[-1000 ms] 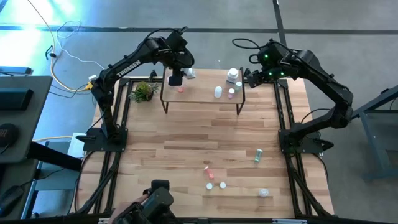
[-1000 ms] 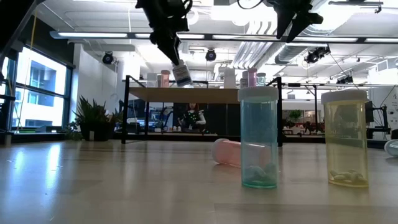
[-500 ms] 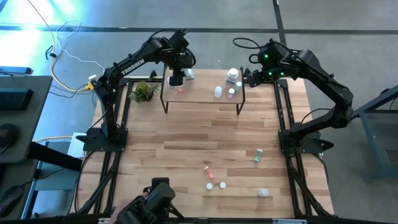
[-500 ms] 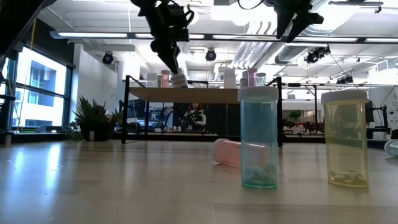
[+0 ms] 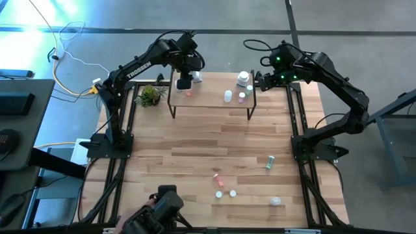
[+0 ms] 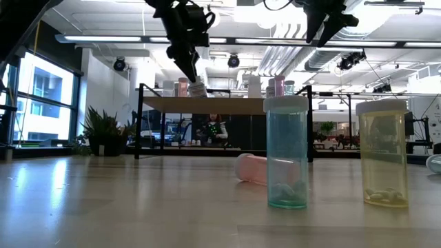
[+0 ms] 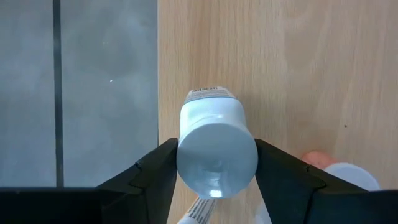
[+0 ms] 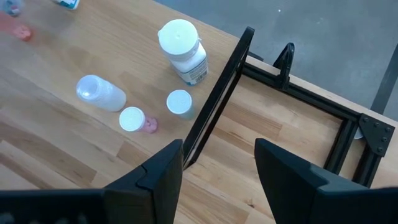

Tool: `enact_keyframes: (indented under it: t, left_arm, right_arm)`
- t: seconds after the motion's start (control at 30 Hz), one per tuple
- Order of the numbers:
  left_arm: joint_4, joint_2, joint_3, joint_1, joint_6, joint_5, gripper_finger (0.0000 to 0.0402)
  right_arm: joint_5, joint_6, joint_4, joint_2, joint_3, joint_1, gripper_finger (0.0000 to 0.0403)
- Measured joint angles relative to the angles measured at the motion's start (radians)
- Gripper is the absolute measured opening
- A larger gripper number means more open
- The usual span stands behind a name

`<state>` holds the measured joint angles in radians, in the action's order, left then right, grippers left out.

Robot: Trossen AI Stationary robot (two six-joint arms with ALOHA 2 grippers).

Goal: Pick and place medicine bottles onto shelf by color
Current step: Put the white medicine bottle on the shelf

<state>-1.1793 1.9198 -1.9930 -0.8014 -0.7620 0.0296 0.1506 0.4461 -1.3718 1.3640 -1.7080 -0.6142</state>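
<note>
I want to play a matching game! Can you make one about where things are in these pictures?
Things:
1. potted plant
2. wide white jar
3. green bottle
4. white bottle

Places:
A. between the left end effector fingers
B. lying on the tabletop
C. on the shelf, right end
D. on the tabletop beside the shelf's left end

Pairs: 1-D, 2-C, 3-B, 4-A

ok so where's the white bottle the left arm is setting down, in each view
high view: white bottle at the shelf's far left corner, beside the left gripper.
low view: upper middle, at the gripper tip, on the shelf top.
left wrist view: centre, cap toward the camera, between the jaws.
right wrist view: cannot tell.
Shared landmark: the shelf.
</note>
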Motion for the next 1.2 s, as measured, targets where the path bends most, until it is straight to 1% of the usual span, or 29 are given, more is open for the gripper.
enact_keyframes:
  t: [0.27, 0.63, 0.7, 0.83, 1.2]
  left_arm:
    - [0.0, 0.003, 0.001, 0.012, 0.001, -0.008, 0.021]
    - [0.016, 0.003, 0.001, 0.012, 0.011, -0.019, 0.0214]
    - [0.016, 0.003, 0.001, 0.012, 0.017, -0.035, 0.0214]
    - [0.016, 0.002, 0.001, 0.017, 0.018, -0.11, 0.0214]
    - [0.02, -0.035, 0.0, 0.038, 0.051, -0.121, 0.0214]
  right_arm:
    - [-0.001, 0.0, 0.0, 0.0, 0.0, 0.0, 0.019]
    - [-0.001, 0.0, 0.0, 0.0, 0.0, 0.0, 0.019]
    - [-0.001, 0.0, 0.0, 0.0, 0.0, 0.0, 0.019]
    - [0.0, 0.0, 0.0, 0.0, 0.0, 0.0, 0.019]
    - [0.002, 0.0, 0.0, 0.0, 0.0, 0.0, 0.019]
